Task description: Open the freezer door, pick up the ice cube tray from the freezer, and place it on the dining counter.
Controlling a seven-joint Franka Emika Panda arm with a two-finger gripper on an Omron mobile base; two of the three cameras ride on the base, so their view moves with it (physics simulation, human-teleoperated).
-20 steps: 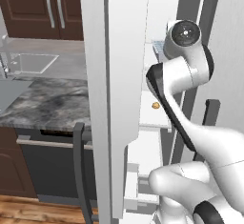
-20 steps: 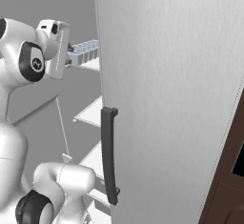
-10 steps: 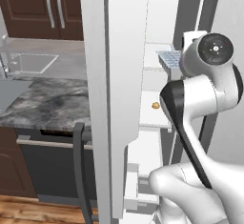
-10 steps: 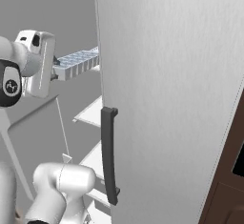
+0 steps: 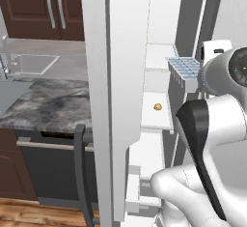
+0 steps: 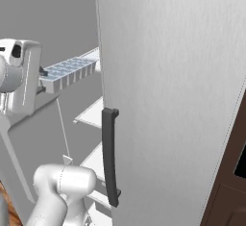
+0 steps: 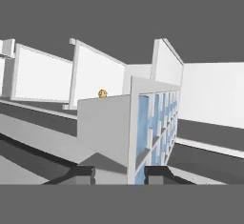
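Note:
The ice cube tray (image 5: 185,68) is a flat white-grey grid of pale blue cubes, held level in the air in front of the freezer (image 5: 159,52) shelves. My gripper (image 5: 199,76) is shut on its near end. From the right base view, the ice cube tray (image 6: 67,72) juts away from the gripper (image 6: 42,79) toward the compartment. Along the hand, the ice cube tray (image 7: 143,127) stands between the two fingertips of the gripper (image 7: 119,173). The freezer door (image 5: 123,100) stands swung open, seen edge-on. The dining counter is out of view.
A tiny round brown item (image 5: 157,106) lies on a freezer shelf below the tray. The plain grey fridge door (image 6: 182,100) with its dark handle (image 6: 109,157) is shut on the right. A marble counter with a sink (image 5: 43,100) lies to the left, above a dishwasher (image 5: 48,173).
The hand has drawn back from the freezer toward the base and a little lower, carrying the ice cube tray out from the shelves. The grip has held.

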